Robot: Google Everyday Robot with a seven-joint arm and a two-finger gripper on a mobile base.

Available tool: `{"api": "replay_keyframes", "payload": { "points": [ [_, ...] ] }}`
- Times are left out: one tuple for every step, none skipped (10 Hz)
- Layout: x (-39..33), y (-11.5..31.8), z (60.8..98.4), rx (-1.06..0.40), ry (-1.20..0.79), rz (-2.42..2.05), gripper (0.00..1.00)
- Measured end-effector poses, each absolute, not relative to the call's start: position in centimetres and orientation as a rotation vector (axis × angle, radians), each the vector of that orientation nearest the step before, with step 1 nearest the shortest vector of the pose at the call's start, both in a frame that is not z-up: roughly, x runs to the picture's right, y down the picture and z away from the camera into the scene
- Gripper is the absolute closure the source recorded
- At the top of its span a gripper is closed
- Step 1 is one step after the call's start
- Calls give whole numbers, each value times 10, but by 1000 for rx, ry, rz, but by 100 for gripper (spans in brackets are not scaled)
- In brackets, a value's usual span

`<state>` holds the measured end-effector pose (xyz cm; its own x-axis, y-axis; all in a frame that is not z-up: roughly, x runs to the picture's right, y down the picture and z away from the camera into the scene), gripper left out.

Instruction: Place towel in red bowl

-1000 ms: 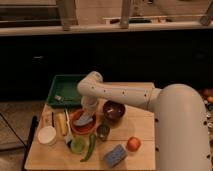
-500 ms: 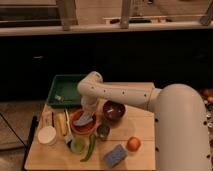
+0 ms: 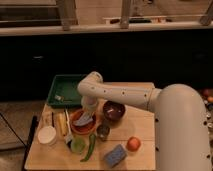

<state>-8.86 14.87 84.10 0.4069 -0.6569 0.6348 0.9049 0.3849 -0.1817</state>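
The red bowl [image 3: 82,124] sits on the wooden table left of centre. A grey towel [image 3: 84,118] lies inside it. My gripper [image 3: 88,109] hangs straight down over the bowl, right at the towel. The white arm reaches in from the right and hides the fingertips.
A green tray [image 3: 64,90] stands at the back left. A dark bowl [image 3: 114,111] sits right of the red bowl. In front are a small can [image 3: 103,131], a green pepper [image 3: 90,148], a green cup [image 3: 77,145], a blue sponge [image 3: 115,155], an orange fruit [image 3: 133,144] and a white cup [image 3: 47,135].
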Motion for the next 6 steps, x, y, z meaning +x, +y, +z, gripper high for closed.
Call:
{"api": "replay_keyframes", "payload": {
  "points": [
    [-88,149,841,-559,-512,-1052,99],
    [-88,149,841,-558,-513,-1053,99],
    [-88,149,841,-558,-513,-1054,99],
    [-88,149,841,-557,-514,-1055,99],
    [-88,149,842,-556,-515,-1059,99],
    [-88,150,842,-556,-515,-1060,99]
  ]
}}
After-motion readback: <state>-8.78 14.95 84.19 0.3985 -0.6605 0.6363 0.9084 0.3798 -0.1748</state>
